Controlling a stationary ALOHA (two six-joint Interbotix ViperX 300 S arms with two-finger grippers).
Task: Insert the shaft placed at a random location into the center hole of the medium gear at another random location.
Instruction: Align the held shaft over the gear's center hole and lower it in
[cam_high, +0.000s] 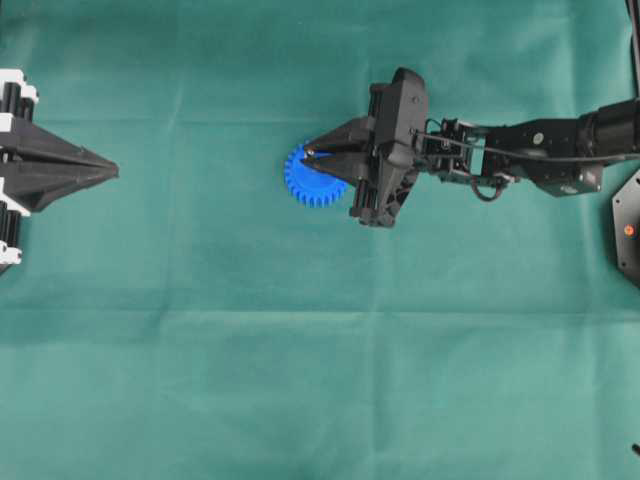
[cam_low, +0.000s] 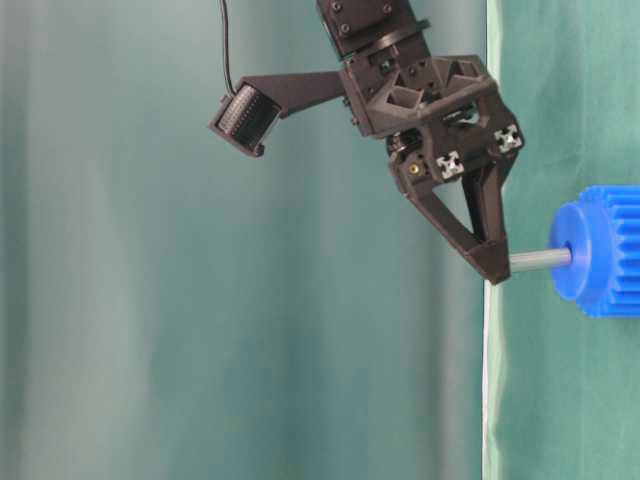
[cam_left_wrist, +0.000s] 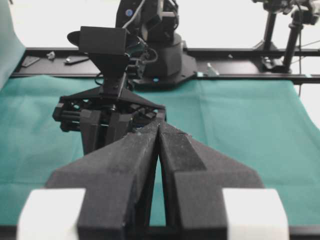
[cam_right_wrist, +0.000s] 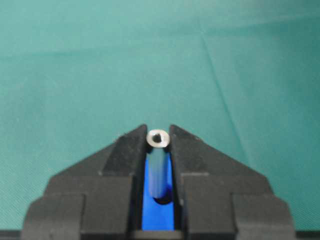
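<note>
shaft (cam_low: 540, 260) sits pinched in my right gripper (cam_high: 312, 154) jaws, its tip at the medium gear (cam_low: 600, 250) center hole. next i press it straight home; left gripper (cam_high: 110, 170) jaws are pressed together, idle.

The gear (cam_high: 312, 180) was bright blue, and the pin (cam_low: 538, 260) entering its hub was silvery grey with a dark spot on its end face. Both grippers, left (cam_high: 108, 170) and right (cam_high: 310, 153), were matt black, the left one bearing white blocks at its base. The cloth (cam_high: 300, 350) beneath was plain teal green, unpatterned apart from faint creases.
</note>
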